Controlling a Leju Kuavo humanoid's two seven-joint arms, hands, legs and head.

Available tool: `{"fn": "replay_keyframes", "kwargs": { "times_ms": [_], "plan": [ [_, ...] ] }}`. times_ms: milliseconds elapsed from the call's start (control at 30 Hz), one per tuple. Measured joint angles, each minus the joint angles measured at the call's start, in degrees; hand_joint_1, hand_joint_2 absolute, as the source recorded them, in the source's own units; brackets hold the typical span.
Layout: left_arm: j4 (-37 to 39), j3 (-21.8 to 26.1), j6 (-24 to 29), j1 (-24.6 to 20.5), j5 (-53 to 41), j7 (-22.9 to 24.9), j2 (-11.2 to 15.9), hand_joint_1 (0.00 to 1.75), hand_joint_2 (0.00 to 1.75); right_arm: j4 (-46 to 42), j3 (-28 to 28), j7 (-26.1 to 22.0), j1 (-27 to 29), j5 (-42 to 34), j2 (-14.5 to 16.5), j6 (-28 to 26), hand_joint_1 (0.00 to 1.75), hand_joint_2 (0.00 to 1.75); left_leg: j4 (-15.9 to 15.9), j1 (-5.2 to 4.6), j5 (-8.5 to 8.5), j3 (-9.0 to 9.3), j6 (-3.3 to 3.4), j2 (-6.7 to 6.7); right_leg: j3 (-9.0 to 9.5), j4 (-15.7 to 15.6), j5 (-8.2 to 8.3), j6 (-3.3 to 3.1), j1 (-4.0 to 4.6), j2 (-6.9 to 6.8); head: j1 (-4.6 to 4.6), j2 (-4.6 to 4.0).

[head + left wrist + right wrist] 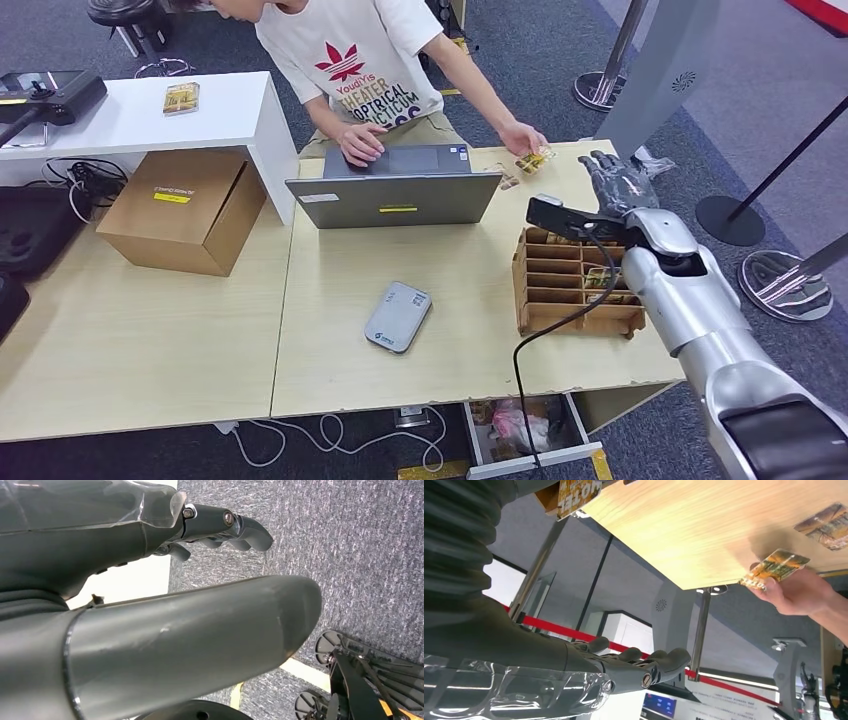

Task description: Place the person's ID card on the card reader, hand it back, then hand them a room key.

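My right hand (618,183) hovers empty, fingers spread, at the desk's (450,350) far right corner; I'd reach under the person's card (536,160) (pinch its edge gently).

Mock hotel reception, desk (150,370), laptop (395,187), queue barrier posts (603,85), grey carpet (560,50)

Right robot hand (618,182) outstretched, fingers apart.

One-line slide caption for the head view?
Right hand open beside person's hand holding a card at the table's far edge.
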Motion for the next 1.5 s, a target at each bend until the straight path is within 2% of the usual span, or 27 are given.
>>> {"fn": "replay_keyframes", "kwargs": {
  "times_ms": [933, 1500],
  "plan": [
    [0.0, 0.0, -0.7, -0.1, -0.7, -0.7, -0.1, 0.0, 0.0, 3.7, 2.4, -1.5, -1.0, -1.9, -0.7, 2.3, 0.0, 1.75, 0.0, 0.0, 0.0, -0.01, 0.0, 0.0, 0.0, 0.0, 0.0, 0.0, 0.0, 0.0, 0.01, 0.0],
    [0.0, 0.0, -1.2, -0.5, -1.1, -0.6, 0.0, 0.0, 0.0, 6.2, 2.8, -1.7, -1.9, -2.5, -0.6, 1.1, 0.0, 1.75, 0.0, 0.0, 0.0, -0.01, 0.0, -0.01, 0.02, 0.0, 0.0, 0.0, 0.0, -0.01, 0.01, 0.0]
  ]
}}
